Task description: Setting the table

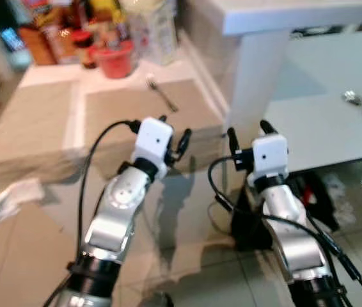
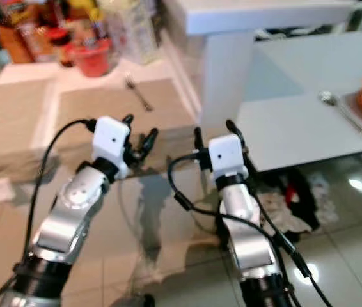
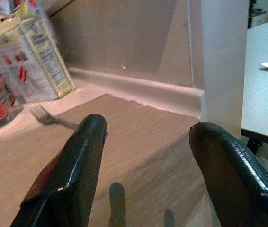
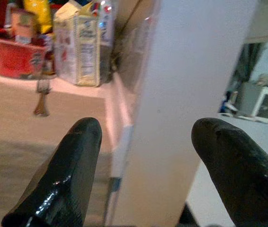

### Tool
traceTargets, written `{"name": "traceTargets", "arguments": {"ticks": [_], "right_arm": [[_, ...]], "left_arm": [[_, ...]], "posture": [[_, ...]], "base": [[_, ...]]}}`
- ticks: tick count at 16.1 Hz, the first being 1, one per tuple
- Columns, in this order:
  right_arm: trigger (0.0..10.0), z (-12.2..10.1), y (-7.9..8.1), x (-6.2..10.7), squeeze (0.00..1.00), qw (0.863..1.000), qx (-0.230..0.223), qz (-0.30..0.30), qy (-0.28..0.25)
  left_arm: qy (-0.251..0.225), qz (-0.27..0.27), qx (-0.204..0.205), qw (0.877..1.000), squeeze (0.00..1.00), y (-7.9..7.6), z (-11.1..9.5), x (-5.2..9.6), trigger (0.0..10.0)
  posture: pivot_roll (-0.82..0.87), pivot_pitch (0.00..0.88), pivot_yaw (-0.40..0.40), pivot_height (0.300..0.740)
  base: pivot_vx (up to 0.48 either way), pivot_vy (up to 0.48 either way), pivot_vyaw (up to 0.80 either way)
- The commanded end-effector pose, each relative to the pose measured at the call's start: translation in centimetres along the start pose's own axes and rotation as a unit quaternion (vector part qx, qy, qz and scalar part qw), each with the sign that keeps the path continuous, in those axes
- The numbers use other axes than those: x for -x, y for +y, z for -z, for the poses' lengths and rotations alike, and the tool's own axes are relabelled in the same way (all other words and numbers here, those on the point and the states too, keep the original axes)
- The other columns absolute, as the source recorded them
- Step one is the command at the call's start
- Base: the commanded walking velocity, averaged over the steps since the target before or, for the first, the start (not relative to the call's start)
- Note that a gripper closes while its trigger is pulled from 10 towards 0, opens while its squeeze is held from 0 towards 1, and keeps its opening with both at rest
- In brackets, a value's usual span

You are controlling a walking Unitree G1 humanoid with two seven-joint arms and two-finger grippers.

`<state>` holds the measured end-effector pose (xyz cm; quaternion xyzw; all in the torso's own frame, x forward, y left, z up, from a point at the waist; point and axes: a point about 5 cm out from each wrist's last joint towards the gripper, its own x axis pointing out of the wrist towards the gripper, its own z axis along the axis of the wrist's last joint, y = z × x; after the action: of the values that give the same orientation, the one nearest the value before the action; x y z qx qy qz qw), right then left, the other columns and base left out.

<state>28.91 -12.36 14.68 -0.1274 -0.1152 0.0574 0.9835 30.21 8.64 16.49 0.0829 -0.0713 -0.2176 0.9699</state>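
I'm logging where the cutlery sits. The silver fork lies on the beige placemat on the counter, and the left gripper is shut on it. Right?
Not quite. The silver fork does lie on the beige placemat on the counter, but the left gripper is open, short of the fork and holding nothing. The left wrist view shows its black fingers spread apart.

No legible text on carton (image 3: 34, 56).

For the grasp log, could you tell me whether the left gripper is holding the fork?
No, the left gripper is open and empty, and the fork lies ahead on the placemat.
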Motion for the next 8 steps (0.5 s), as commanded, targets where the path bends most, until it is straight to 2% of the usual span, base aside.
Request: {"name": "traceTargets", "arguments": {"ticks": [1,3,6,8], "right_arm": [[10.0,0.08,0.13,-0.07,0.0,1.0,-0.006,-0.006,0.007],[10.0,0.11,0.07,-0.09,0.0,1.0,-0.009,-0.003,0.007],[10.0,0.0,0.11,-0.17,0.0,1.0,-0.009,-0.012,0.003],[10.0,-0.02,0.11,-0.15,0.0,1.0,-0.013,-0.019,0.003]], "left_arm": [[-0.002,-0.002,-0.01,1.0,0.0,0.1,-0.33,0.06,10.0],[-0.003,-0.003,-0.01,1.0,0.0,-0.03,-0.4,-0.01,10.0],[-0.005,-0.006,-0.01,1.0,0.0,-0.21,-0.49,-0.1,10.0],[-0.005,-0.006,-0.009,1.0,0.0,-0.21,-0.53,-0.19,10.0]], "posture": [[0.0,0.033,0.036,0.74],[0.0,0.035,0.037,0.74],[0.0,0.037,0.038,0.74],[0.0,0.039,0.038,0.74]], "base": [[0.0,0.0,0.53],[0.0,0.0,0.51],[0.0,0.0,0.0],[0.0,0.0,0.62]]}}
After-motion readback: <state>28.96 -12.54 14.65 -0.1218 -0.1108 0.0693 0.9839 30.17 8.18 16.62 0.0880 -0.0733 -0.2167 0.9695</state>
